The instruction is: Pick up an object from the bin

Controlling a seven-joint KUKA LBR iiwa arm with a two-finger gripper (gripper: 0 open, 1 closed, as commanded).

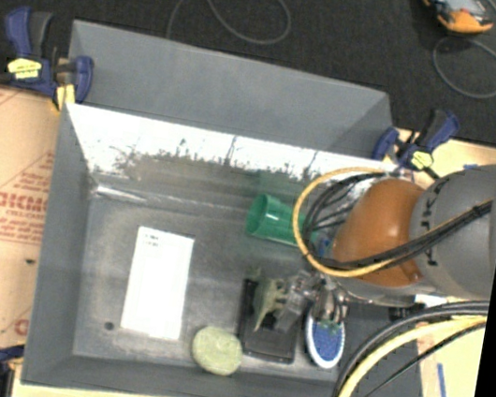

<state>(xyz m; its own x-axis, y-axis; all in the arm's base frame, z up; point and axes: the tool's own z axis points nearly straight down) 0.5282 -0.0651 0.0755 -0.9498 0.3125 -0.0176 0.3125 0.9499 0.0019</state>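
The gripper (pixel 291 307) is low over the black flat block (pixel 269 337) on the bin (pixel 112 216) floor, jaw opening indeterminable, and the lift appears not yet made.

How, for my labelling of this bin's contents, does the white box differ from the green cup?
The white box is flat and rectangular; the green cup is round. The white box lies flat toward the left of the bin; the green cup seems tipped on its side near the back wall, its right end crossed by the arm's yellow and black cables. Both rest on the floor.
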